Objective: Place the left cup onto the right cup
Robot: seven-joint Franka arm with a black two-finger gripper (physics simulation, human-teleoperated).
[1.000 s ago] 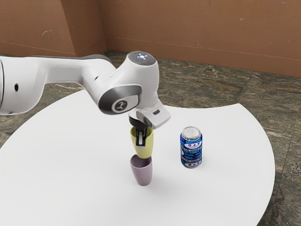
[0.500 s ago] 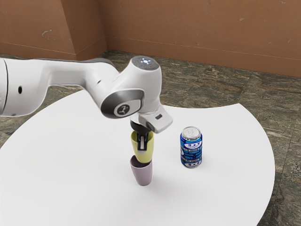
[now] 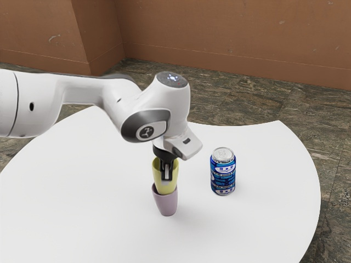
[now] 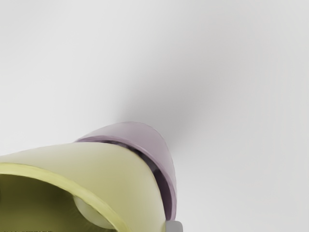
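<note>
A yellow-green cup [image 3: 163, 176] stands upright with its lower part inside a mauve cup [image 3: 165, 202] on the round white table [image 3: 77, 192]. My gripper [image 3: 166, 172] reaches down from the white arm and is shut on the yellow-green cup's rim, one black finger [image 3: 167, 171] showing on the cup's near side. In the wrist view the yellow-green cup [image 4: 87, 179] lies large just under my hand, nested in the mauve cup [image 4: 154, 150].
A blue and white drink can [image 3: 222, 171] stands upright a short way to the exterior view's right of the cups. The table's curved edge [image 3: 315, 181] runs along the right, with stone floor beyond.
My hand has come down with the yellow-green cup, whose base has sunk from just above the mauve cup's rim to inside it. The can has stayed put.
</note>
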